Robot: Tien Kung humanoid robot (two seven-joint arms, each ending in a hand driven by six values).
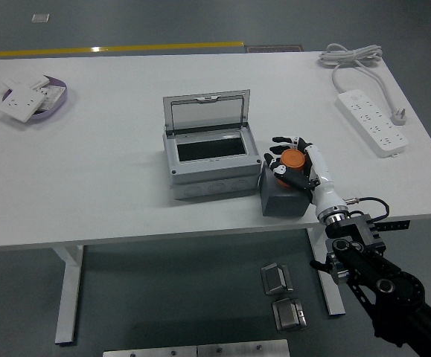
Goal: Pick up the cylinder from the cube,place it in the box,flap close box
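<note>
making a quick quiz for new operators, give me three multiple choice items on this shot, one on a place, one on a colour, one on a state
1. Where does the grey cube sit?
A. right of the box
B. inside the box
C. at the table's far left

2. What colour is the cylinder?
A. blue
B. orange
C. green

3. How is the box lid?
A. shut flat
B. taken off
C. flipped up, open

Key: 1 A, the cube stands against the box's right side. 2 B, the orange cylinder shows atop the cube under the right hand. 3 C, the clear lid stands raised behind the opening.
</note>
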